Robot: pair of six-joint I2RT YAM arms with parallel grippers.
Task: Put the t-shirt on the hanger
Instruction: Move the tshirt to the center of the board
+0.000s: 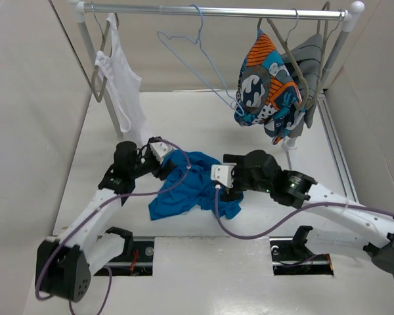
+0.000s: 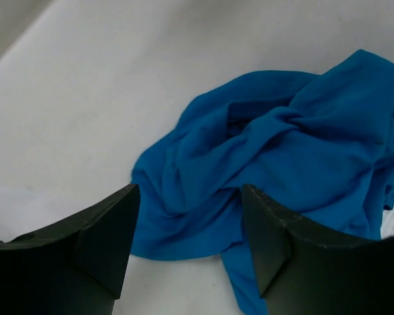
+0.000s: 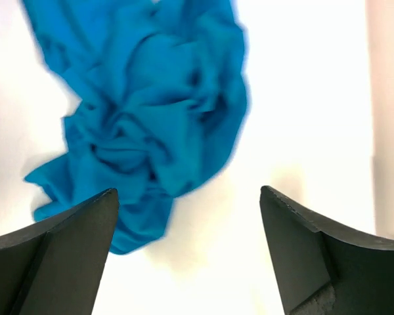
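Observation:
The bright blue t-shirt (image 1: 190,184) lies crumpled on the white table between my two arms. It also shows in the left wrist view (image 2: 295,151) and in the right wrist view (image 3: 151,105). The thin light-blue wire hanger (image 1: 200,56) hangs bare and tilted from the rail at the back. My left gripper (image 1: 171,164) is open at the shirt's left edge, with folds of the cloth between and beyond its fingers (image 2: 98,243). My right gripper (image 1: 226,193) is open and empty at the shirt's right side, with the cloth beyond and partly between its fingers (image 3: 295,243).
A metal clothes rail (image 1: 217,10) on white posts (image 1: 95,59) spans the back. A white tank top (image 1: 121,85) hangs at its left. An orange-blue-white patterned garment (image 1: 266,79) and a grey garment (image 1: 308,62) hang at its right. Walls close in both sides.

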